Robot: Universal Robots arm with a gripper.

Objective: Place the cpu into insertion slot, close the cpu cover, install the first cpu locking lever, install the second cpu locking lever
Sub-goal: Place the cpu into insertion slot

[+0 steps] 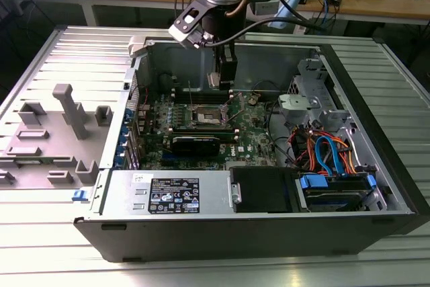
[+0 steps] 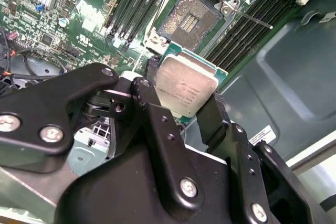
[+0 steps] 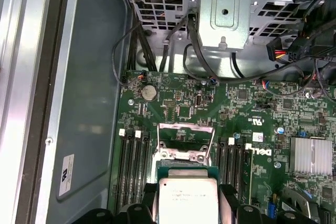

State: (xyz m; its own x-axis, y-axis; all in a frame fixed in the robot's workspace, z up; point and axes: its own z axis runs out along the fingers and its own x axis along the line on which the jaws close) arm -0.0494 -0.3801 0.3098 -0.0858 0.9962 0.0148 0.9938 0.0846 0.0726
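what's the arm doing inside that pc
The robot arm's gripper is shut on the cpu, holding it over the green motherboard inside the open computer case. The insertion slot is bare, with no chip in it, and the cpu cover looks swung up and open. So the chip is not yet seated and the cover is not closed.

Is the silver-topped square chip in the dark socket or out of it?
Out. The black tool grips the small silver-topped square chip, and the dark square socket lies bare beyond it.
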